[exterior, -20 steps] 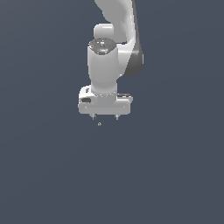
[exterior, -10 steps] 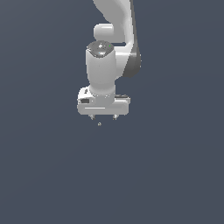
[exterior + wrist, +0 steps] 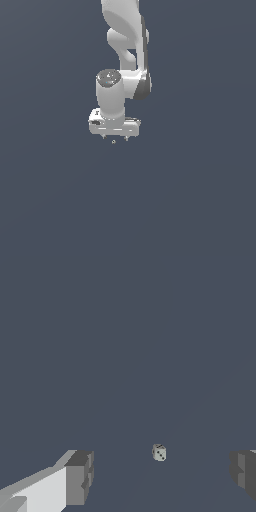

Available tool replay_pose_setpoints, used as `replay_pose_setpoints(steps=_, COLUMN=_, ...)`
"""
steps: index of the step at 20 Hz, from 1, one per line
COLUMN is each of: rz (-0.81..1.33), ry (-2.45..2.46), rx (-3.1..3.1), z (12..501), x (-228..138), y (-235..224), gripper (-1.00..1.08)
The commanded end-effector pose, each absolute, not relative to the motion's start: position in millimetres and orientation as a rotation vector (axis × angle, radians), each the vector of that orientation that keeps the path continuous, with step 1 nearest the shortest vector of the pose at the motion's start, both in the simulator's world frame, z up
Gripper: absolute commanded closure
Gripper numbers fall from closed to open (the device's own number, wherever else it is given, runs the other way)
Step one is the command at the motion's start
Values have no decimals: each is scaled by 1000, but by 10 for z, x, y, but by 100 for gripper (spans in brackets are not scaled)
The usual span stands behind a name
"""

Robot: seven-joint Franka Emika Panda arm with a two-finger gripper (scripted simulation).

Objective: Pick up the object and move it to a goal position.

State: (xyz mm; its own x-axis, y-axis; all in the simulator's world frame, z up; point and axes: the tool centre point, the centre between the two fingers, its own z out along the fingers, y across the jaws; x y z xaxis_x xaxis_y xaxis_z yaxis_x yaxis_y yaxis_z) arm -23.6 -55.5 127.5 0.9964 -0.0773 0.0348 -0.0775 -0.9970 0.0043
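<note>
object: the object (image 3: 159, 452) was a tiny pale grey cube with a few dark dots on it, sitting between the jaws in the wrist view, nearer one finger than the other and touching neither. in the exterior view it was a speck (image 3: 113, 142) just beneath the jaws, between the two short finger stubs.
jaws: the gripper (image 3: 114, 138) hung with its fingers pointing down and the jaws stood wide apart, with nothing held; the wrist view showed one finger (image 3: 79, 477) and the edge of the other at the frame's side, with a broad gap between them.
surface: a flat, dark grey-blue ground lay all round; whether the object rested on it could not be told for sure, as no shadow or edge showed.
step in hand: by my judgement this was the final line-up and descent before the grasp, with the pick not yet made.
how to do it well: the object looked far smaller than the fingertips, so the jaws would need to go low enough for the pads to meet it at its middle, not above it. centring it in the gap first would probably keep the nearer finger from nudging it sideways on closing.
risk: a tiny cube would likely twist or squirt out if caught off-centre or too high; a slow, even closing seemed the safer course.
goal: no goal marker showed in either view, so its place relative to the jaws could not be told.
</note>
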Motion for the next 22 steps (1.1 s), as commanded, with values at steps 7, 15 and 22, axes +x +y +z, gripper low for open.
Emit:
replay_pose_setpoints(steps=7, rz=11, ry=-236, rx=3133, z=720, x=-617, y=-728, gripper=-92)
replay_pose_setpoints(steps=15, rz=-1, ry=-262, rx=3131, z=600, x=-717, y=-768, gripper=-92)
replay_pose_setpoints(steps=22, rz=-1, ry=-263, rx=3131, z=453, x=-725, y=-767, gripper=-92)
